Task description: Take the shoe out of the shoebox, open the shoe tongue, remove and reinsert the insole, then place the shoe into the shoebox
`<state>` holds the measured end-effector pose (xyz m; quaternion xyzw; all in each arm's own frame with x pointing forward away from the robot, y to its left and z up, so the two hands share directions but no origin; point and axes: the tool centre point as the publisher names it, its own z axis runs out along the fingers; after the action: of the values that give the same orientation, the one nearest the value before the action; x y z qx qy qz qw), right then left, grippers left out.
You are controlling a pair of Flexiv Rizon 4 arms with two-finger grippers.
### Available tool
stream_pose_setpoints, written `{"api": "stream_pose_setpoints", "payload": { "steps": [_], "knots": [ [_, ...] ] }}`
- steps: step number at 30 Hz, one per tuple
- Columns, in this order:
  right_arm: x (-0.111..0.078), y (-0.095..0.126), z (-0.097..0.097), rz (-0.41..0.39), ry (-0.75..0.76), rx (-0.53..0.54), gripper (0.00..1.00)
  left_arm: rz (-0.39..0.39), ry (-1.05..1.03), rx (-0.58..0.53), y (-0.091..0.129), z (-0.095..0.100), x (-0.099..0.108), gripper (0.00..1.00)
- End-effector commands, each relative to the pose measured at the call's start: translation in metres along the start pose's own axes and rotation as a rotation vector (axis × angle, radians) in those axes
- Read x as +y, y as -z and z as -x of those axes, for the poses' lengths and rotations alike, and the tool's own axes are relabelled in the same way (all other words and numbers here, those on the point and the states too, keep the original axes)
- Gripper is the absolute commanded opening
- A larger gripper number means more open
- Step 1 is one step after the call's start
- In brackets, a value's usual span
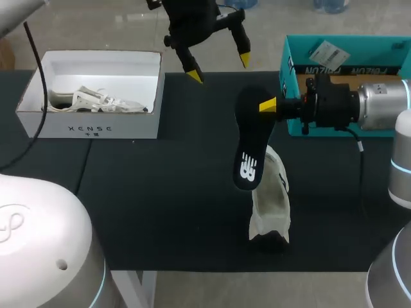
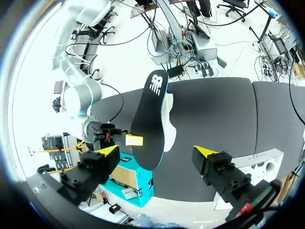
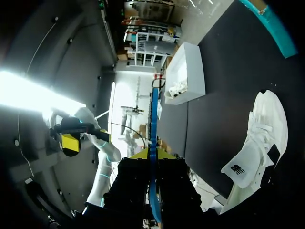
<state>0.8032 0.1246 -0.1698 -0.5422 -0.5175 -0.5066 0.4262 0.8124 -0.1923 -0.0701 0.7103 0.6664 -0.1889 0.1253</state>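
Right hand pinches the black insole by its side edge, over the white shoe.
Both fingers clamp the thin sheet near one end, so the printed end hangs free by the shoe on the tabletop. It looks light, soft and bendy, likely to buckle if pushed; a hold nearer the middle, or help from the wide-open, empty left hand, would steady it.
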Motion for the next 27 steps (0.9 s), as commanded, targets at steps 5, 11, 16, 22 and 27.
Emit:
{"api": "stream_pose_setpoints", "payload": {
  "steps": [5, 11, 16, 22, 27],
  "knots": [
    [-0.001, -0.001, 0.0, 0.001, 0.0, -0.002, 0.0, -0.127, 0.088, -0.816, -0.004, -0.044, -0.033, 1.0],
    [-0.001, -0.001, 0.0, 0.001, 0.0, -0.002, 0.0, -0.123, 0.112, -0.899, -0.015, -0.049, -0.051, 1.0],
    [-0.001, -0.001, 0.0, 0.001, 0.0, -0.002, 0.0, -0.125, 0.126, -0.969, -0.025, -0.049, -0.06, 1.0],
    [-0.001, -0.001, 0.0, 0.001, 0.0, -0.002, 0.0, -0.15, 0.12, -1.04, -0.037, -0.039, -0.06, 1.0],
    [-0.001, -0.001, 0.0, 0.001, 0.0, -0.002, 0.0, -0.169, 0.092, -0.953, -0.042, -0.025, -0.055, 1.0]
  ]
}}
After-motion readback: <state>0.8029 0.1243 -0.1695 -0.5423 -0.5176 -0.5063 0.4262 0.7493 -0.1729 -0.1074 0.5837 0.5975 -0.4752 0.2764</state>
